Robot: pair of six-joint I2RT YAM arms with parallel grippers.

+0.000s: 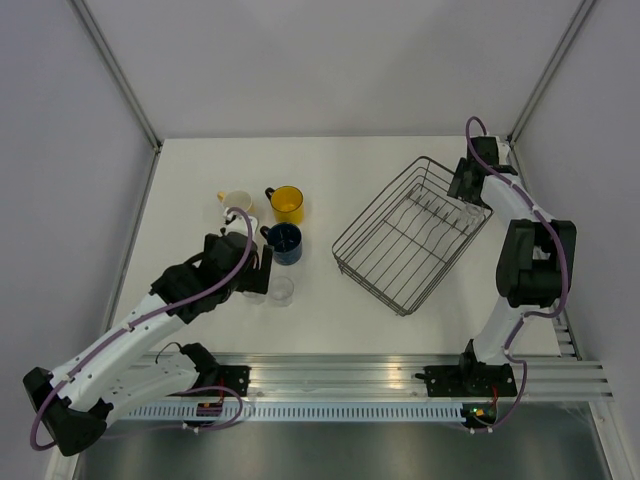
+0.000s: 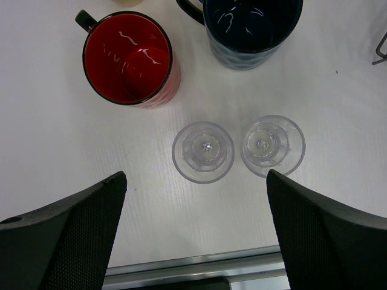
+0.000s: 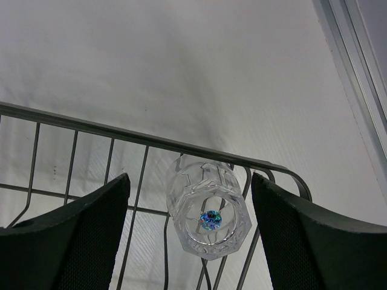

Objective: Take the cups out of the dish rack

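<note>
Dish rack [image 1: 408,238]: a dark wire basket, stood askew on the right half of the white table [image 1: 340,170], well apart from the mugs
Right gripper [image 3: 188,181]: reached into the rack's far right corner with its jaws apart, one finger on either side of the rack tumbler, a gap showing on both sides, nothing pinched
Rack tumbler [image 3: 208,208]: clear glass, lay tilted against the rim wire at that corner, its faceted base toward the wrist camera
Left gripper [image 2: 195,181]: spread wide and holding nothing, hovered over the table to the left of the rack
First tumbler [image 2: 203,151]: stood on the table just beyond the left fingertips
Second tumbler [image 2: 273,145]: stood just beside the first, the two not touching
Red mug [image 2: 130,58]: upright on the table beyond the first tumbler
Dark blue mug [image 2: 251,27]: upright beside the red one, beyond the second tumbler
Pale yellow mug [image 1: 237,203]: upright, farther back on the table
Bright yellow mug [image 1: 288,204]: upright near the pale one, the two apart
</note>
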